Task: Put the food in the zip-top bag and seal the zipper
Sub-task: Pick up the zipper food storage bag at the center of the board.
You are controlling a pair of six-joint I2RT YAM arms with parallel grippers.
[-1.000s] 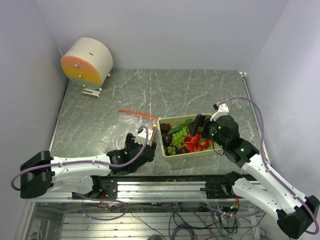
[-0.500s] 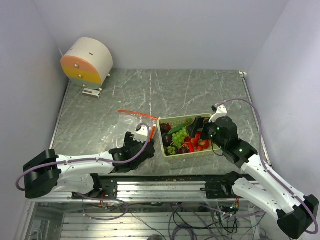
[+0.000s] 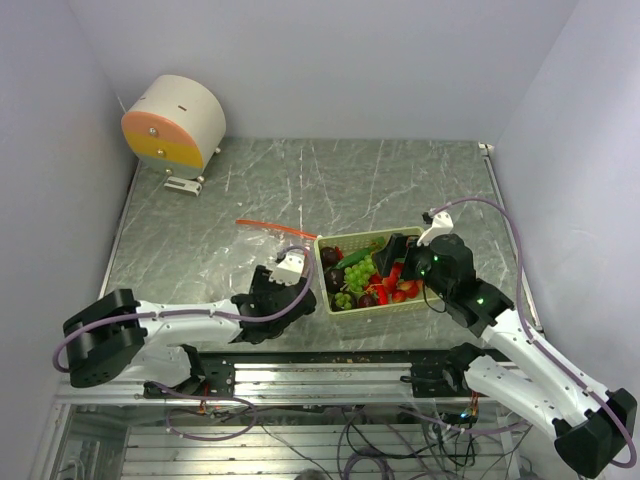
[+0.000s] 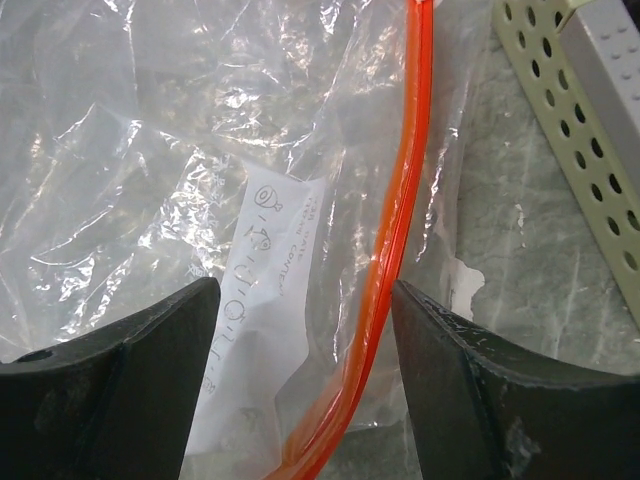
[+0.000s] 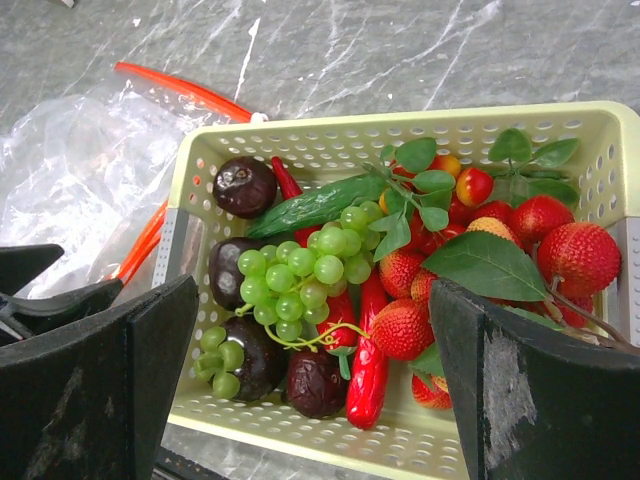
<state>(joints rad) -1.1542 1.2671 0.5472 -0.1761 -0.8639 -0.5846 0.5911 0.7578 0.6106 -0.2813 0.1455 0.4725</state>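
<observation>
- Left gripper (image 4: pixel 300 330) is seen spread wide over the zip-top bag (image 4: pixel 140 150), with the zipper (image 4: pixel 398 240) lying between the jaws.
- Right gripper (image 5: pixel 310 330) is held apart above the basket (image 5: pixel 400 128).
- Food (image 5: pixel 330 265) is piled in that basket, just beside the bag.

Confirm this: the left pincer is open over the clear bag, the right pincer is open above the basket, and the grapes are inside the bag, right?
Not the grapes: the right wrist view shows them in the basket, not the bag. The left pincer is open over the bag and the right pincer open above the basket, as stated.
</observation>
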